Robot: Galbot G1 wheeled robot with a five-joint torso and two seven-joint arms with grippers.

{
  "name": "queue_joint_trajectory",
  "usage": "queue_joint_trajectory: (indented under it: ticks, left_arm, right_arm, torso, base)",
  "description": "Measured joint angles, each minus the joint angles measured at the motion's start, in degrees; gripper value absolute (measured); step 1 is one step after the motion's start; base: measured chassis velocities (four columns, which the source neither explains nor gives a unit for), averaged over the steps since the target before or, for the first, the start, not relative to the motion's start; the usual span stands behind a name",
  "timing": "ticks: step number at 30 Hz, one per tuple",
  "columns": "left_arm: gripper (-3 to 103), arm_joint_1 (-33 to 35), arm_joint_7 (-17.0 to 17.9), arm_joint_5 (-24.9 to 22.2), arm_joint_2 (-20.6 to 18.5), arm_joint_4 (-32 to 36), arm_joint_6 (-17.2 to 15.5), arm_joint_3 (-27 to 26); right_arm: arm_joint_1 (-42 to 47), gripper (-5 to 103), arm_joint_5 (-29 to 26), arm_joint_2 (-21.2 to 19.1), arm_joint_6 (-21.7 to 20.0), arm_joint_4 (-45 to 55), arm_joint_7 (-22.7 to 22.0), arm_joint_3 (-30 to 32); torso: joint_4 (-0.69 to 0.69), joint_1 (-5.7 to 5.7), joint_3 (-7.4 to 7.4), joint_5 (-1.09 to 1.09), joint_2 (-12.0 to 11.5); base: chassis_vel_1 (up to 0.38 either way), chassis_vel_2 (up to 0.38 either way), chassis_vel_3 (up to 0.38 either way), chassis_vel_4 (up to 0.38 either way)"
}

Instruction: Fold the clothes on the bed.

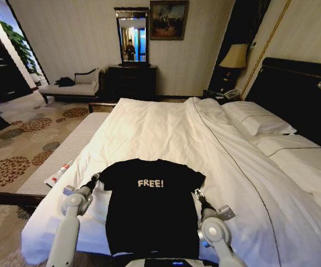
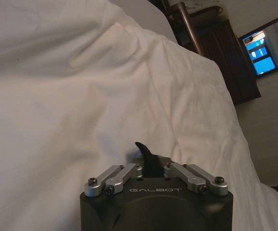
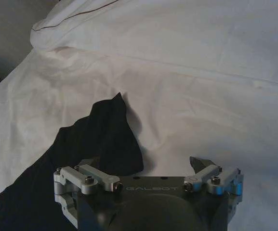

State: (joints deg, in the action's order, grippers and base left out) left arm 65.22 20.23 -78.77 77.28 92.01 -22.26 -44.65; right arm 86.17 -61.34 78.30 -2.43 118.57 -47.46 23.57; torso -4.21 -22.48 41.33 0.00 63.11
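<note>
Head view has the black T-shirt [image 1: 152, 208] flat and face-up at the near edge of the bed [image 1: 166, 130], collar away from the robot, long axis straight ahead. Left hand [image 1: 95, 179] sits at one sleeve, narrow, a scrap of black between its fingers; right hand [image 1: 197, 193] at the other, spread wide beside the cloth. Plenty of open duvet [image 1: 149, 133] beyond; a small tube [image 1: 59, 173] lies well left.
</note>
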Motion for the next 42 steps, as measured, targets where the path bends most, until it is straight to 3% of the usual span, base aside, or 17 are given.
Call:
queue_joint_trajectory:
  ticks: [2,4,7,27,33,35,37,42]
  left_arm:
    - [14,0.0,-0.1,0.0,0.0,0.0,0.0,-0.1]
    - [4,0.1,-0.4,0.1,-0.1,0.0,0.2,-0.4]
    - [0,0.1,-0.4,0.1,-0.6,-0.1,0.3,-0.8]
    - [0,3.3,-0.2,-0.1,-3.8,1.7,1.2,-3.4]
    - [-3,4.9,-0.2,2.5,-6.0,2.6,1.9,-3.0]
    - [7,5.7,0.0,3.4,-6.6,3.6,2.2,-3.1]
    - [7,5.9,0.0,3.6,-6.7,3.9,2.3,-3.2]
    - [29,8.5,-0.4,7.5,-8.1,6.3,4.0,-3.8]
  right_arm:
    - [0.0,100,0.0,0.0,0.0,-0.1,0.0,0.0]
    - [-0.2,100,0.0,0.0,0.0,-0.2,0.0,0.1]
    - [-0.5,100,0.0,-0.1,0.0,-0.3,0.0,0.2]
    - [-3.0,100,-2.2,-1.6,1.1,-1.1,-0.8,3.2]
    - [-3.8,100,-2.2,-2.0,2.3,-3.5,-0.1,3.8]
    - [-4.6,100,-2.2,-2.2,3.2,-5.3,1.0,4.2]
    - [-4.7,100,-2.3,-2.3,3.4,-5.7,1.3,4.2]
    - [-6.2,100,-5.3,-3.4,4.3,-7.9,3.5,4.9]
  torso:
    - [0.00,0.00,0.00,0.00,0.0]
    - [0.00,0.00,0.00,0.00,0.0]
    - [0.00,0.00,0.00,0.00,0.0]
    - [0.00,0.00,0.00,-0.01,0.0]
    - [-0.01,0.01,-0.01,-0.01,0.0]
    - [0.01,0.00,0.00,0.02,0.0]
    - [0.02,0.00,0.00,0.01,0.0]
    - [0.01,0.00,0.00,0.00,0.0]
  base:
    - [0.000,0.000,0.000,0.000]
    - [0.000,0.000,0.000,0.000]
    - [0.000,0.000,0.000,0.000]
    - [0.000,0.000,0.000,0.000]
    - [0.000,0.000,0.000,0.000]
    - [0.000,0.000,0.000,0.000]
    - [0.000,0.000,0.000,0.000]
    - [0.000,0.000,0.000,0.000]
